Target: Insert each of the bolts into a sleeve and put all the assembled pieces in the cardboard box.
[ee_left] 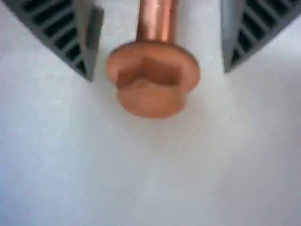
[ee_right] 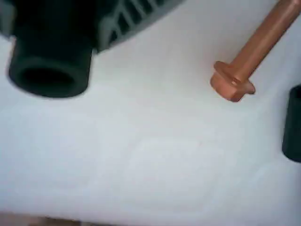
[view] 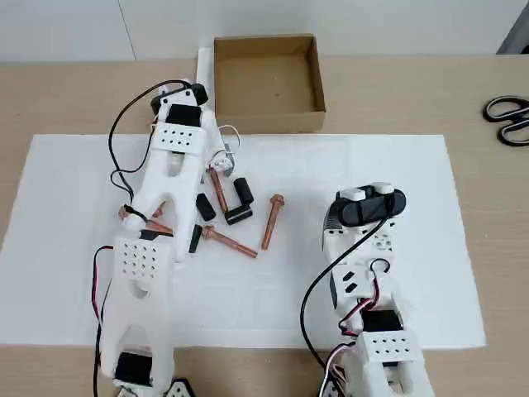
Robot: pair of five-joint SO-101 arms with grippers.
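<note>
— Why is our left gripper (ee_left: 157, 68) spread wide?
— It straddles a bolt (ee_left: 150, 89) lying just in front of the cardboard box (view: 269, 122), ready to close on the head.
— And our right gripper (ee_right: 61, 28)?
— Farther from the box, seemingly clamped on a sleeve (ee_right: 49, 70), bore exposed for insertion.

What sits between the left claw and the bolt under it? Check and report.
Nothing visible. The left claw is open, its fingers either side of the bolt on the white sheet, with only bare gaps between.
</note>
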